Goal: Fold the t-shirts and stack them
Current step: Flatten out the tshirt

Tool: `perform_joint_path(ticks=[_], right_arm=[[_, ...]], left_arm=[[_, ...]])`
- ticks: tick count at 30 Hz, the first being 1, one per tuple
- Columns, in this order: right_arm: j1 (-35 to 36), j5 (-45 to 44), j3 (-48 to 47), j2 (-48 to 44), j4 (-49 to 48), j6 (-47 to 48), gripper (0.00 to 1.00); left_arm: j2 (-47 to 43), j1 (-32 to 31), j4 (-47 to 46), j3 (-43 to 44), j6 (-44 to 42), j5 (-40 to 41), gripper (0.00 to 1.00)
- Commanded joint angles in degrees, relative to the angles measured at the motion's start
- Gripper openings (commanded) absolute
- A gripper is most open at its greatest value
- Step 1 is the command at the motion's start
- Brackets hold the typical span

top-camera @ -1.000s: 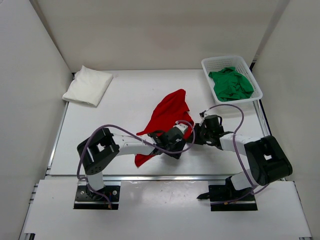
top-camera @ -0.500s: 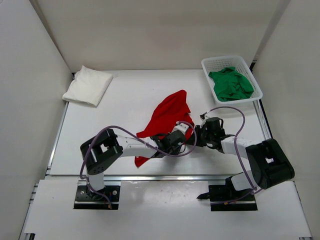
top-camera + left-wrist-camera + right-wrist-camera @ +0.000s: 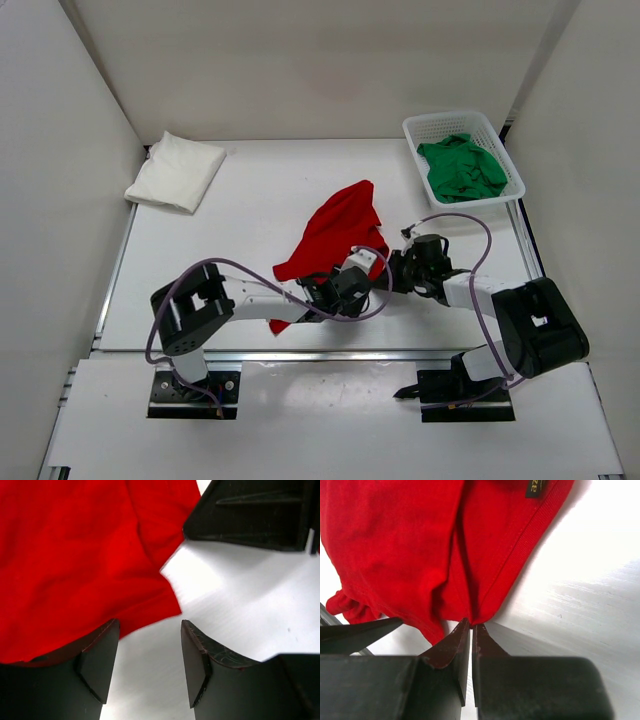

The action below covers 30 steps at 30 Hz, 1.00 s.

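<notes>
The table carries the same layout as a second ago. The left arm has changed most: its elbow has swung outward to the left and its forearm now lies lower across the near edge. The right arm has eased slightly nearer, too. The red t-shirt is spread as before in the middle of the table, though less of its near corner shows under the left forearm. The white t-shirt stays folded at the far left corner, and the green t-shirt stays bunched in the basket at the far right.

The red t-shirt is a crumpled, uneven heap, pointed at its far end and gathered at its near right edge, where both grippers meet. Up close its cloth is bright and creased, with a stitched hem and a small dark label.

The left gripper has its fingers spread apart. Bare table shows between them, and the shirt's hem runs just ahead of the gap and over the left finger's side. The right gripper has its fingers pressed together, pinching the folded edge of the red cloth at their tips
</notes>
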<state>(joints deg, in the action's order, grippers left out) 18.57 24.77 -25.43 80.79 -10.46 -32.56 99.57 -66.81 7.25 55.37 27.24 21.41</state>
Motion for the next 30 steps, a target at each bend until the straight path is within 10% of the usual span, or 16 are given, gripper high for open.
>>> perform_joint_path(ticks=[1,7,14,23,30], right_arm=[[-0.37,0.63,0.91,-2.22,-2.2,0.91,0.0],[-0.37,0.62,2.23,-2.75,-3.16,0.22,0.0],[-0.73,0.1,2.85,-4.15,-2.9,0.48,0.0],[-3.8,-0.95,0.65,-4.15,0.0,1.71,0.0],[-5.47,-1.92,-3.74,-2.93,3.51,2.05,0.0]], left_arm=[[3.6,0.36,-0.74,2.63,-1.14,0.3,0.62],[5.63,0.01,-2.68,2.37,-1.49,1.09,0.61],[1.18,3.08,-1.88,1.15,-0.35,1.79,0.0],[-19.31,22.46,-1.0,-0.36,3.78,-10.22,0.0],[-12.15,49.65,-3.37,7.88,6.06,-19.56,0.04]])
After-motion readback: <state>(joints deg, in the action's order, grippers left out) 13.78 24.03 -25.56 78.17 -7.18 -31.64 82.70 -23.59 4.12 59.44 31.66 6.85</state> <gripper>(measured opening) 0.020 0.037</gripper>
